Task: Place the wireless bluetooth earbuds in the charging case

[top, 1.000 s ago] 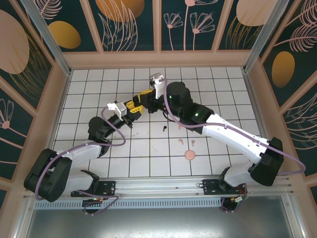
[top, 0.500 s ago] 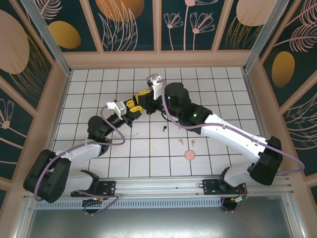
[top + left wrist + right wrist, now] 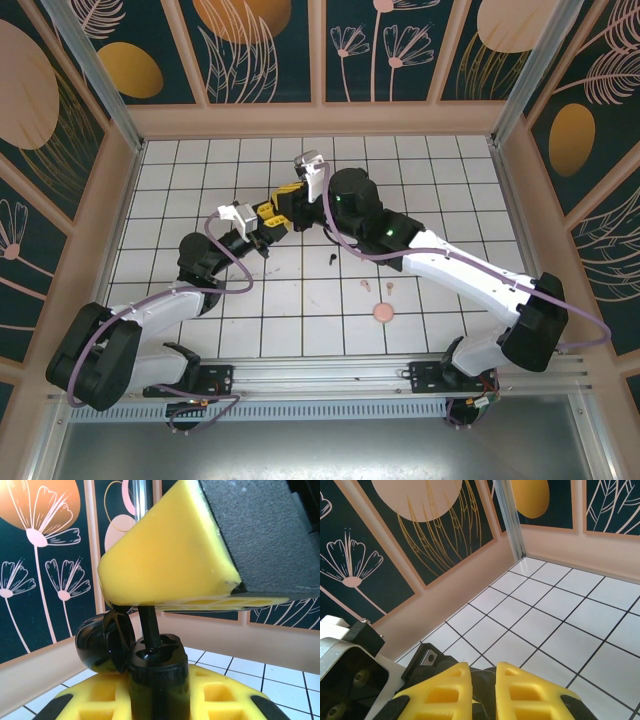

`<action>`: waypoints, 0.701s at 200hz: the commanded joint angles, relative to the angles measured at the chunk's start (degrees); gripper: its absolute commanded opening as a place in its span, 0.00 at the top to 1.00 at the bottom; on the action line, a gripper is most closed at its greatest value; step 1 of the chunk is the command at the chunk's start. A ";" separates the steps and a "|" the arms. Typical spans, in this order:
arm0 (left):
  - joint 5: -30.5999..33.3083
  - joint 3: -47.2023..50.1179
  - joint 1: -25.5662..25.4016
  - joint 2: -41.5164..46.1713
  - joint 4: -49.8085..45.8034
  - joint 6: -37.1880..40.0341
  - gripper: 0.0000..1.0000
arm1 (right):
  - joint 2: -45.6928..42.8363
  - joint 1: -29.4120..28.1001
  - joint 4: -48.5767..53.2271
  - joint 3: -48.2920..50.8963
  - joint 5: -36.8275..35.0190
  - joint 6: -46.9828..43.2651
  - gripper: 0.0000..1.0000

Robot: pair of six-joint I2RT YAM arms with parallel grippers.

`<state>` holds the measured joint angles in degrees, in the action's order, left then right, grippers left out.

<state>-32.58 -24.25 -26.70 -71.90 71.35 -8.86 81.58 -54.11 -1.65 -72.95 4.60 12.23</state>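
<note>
In the left wrist view a black charging case stands upright, gripped low between my left gripper's yellow fingers, its lid hinged open to the left. A black earbud's stem reaches down into one socket of the case. Its top is hidden under a yellow finger of my right gripper, which is shut on it. From above, the left gripper and right gripper meet over the middle of the tiled floor. In the right wrist view a dark shape sits between the right gripper's narrow-set fingers.
Another black earbud lies on the tiles in front of the grippers. Two pale pink earbuds lie right of it, with a round pink case nearer the front edge. Patterned walls enclose the floor.
My right arm has crept slightly left, bringing its gripper closer over the left gripper's case. The left arm has barely moved.
</note>
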 commanded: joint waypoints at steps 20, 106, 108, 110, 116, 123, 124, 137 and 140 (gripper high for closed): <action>-1.00 -2.20 -0.55 1.76 2.70 -0.54 1.00 | -1.68 -0.47 0.18 2.94 0.17 -1.33 0.86; -1.06 -2.30 -0.55 1.85 2.48 -0.37 1.00 | -3.79 -0.22 0.23 5.09 0.01 -1.53 0.87; -1.07 -2.34 -0.55 1.85 2.48 -0.37 1.00 | -3.80 -0.21 0.31 5.09 0.20 -1.62 0.87; -1.15 -2.39 -0.55 1.89 2.48 -0.37 1.00 | -3.80 -0.21 0.33 5.16 0.40 -1.71 0.87; -1.21 -2.38 -0.55 1.94 2.48 -0.45 1.00 | -3.86 -0.22 0.54 5.18 1.09 -2.01 0.87; -1.26 -2.47 -0.55 1.98 2.48 -0.45 1.00 | -3.67 -0.23 0.97 5.11 1.93 -2.54 0.87; -1.31 -2.47 -0.55 1.96 2.48 -0.45 1.00 | -3.60 -0.22 1.09 5.10 2.05 -2.64 0.87; -1.59 -2.73 -0.55 1.93 2.38 -0.54 1.00 | -3.12 -0.26 2.30 4.31 3.91 -3.73 0.84; -1.61 -2.73 -0.57 1.86 2.39 -0.53 1.00 | -2.90 -0.29 2.68 4.04 4.11 -3.86 0.83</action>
<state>-33.19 -24.62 -27.07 -71.57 70.08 -9.06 79.22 -54.22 -2.44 -68.90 5.54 10.72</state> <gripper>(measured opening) 0.212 0.145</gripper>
